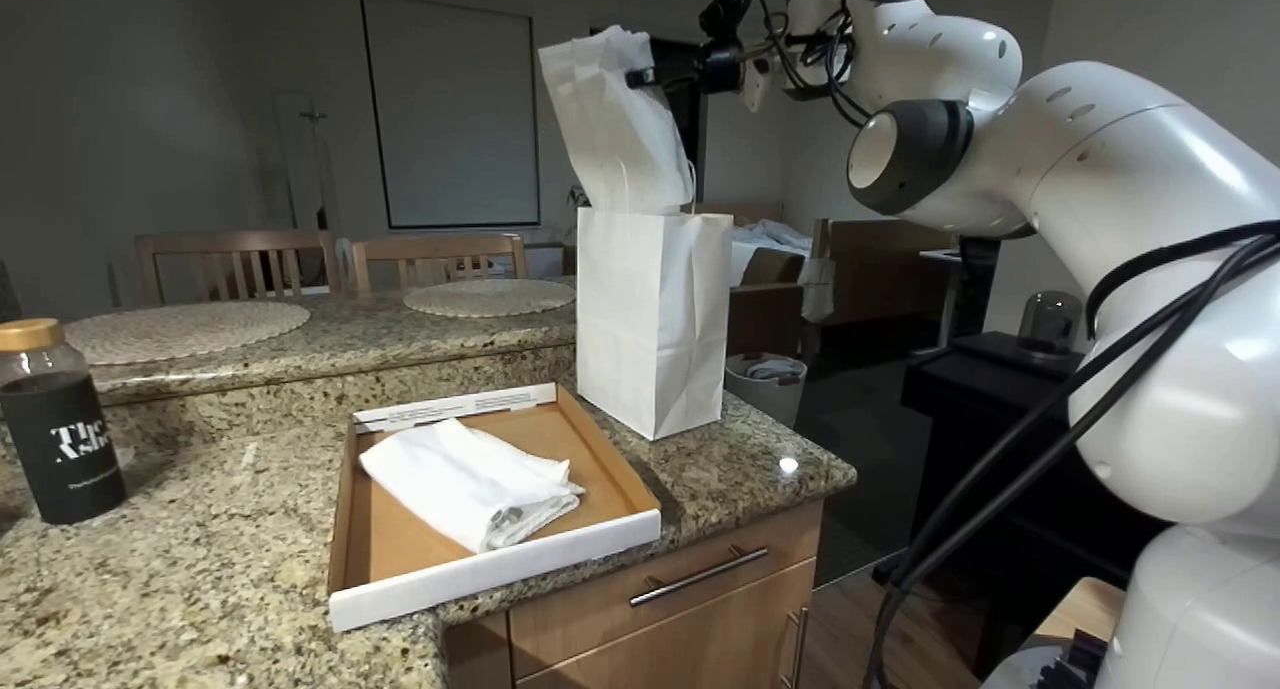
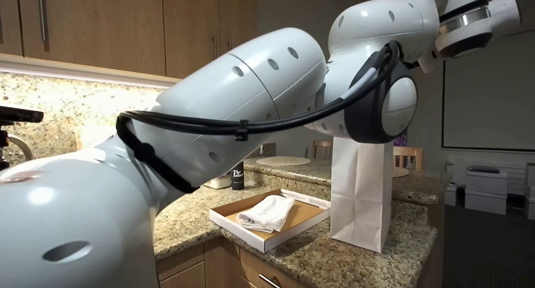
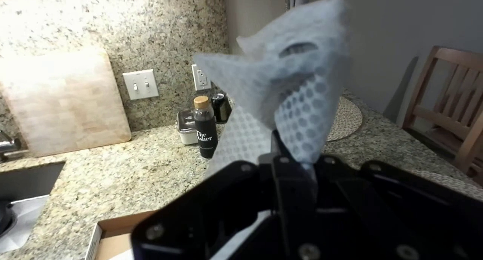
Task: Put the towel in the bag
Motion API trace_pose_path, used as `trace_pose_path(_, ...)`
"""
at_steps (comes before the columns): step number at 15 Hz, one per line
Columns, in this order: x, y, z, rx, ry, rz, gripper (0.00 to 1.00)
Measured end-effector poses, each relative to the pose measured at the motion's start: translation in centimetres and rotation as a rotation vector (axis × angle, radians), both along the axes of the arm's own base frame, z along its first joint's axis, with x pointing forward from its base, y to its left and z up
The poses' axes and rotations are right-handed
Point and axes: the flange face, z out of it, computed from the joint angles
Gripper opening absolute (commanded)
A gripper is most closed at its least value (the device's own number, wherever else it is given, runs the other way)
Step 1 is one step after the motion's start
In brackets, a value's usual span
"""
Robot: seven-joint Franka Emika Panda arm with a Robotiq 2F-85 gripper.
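White and dotty, the towel (image 1: pixel 610 119) is pinched in the jaws; the bag (image 1: pixel 620 319) hides its bottom. A tray (image 1: pixel 495 572) holds folded cloth (image 1: pixel 470 484).

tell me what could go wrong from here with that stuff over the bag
If the fingers open now, the sheet could flop outside the bag, since much of it shows above the bag. Its loose folds crowd the fingers in the wrist view, so they may cling on release. The bag stands near a corner of the counter, so a sideways tug might topple it.
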Motion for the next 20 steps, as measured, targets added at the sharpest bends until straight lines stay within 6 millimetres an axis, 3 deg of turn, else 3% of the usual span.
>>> trace_pose_path(3, 0.6, 0.0, -1.5, 0.024, 0.013, 0.008, 0.06)
trace_pose_path(7, 2.1, 1.9, -4.0, 0.042, 0.042, 0.039, 0.06)
trace_pose_path(10, 2.9, 2.6, -4.6, 0.046, 0.038, 0.031, 0.06)
trace_pose_path(13, 2.9, 2.5, -3.9, 0.038, 0.006, 0.012, 0.06)
trace_pose_path(20, 1.8, 3.4, -0.2, 0.007, -0.061, 0.02, 0.07)
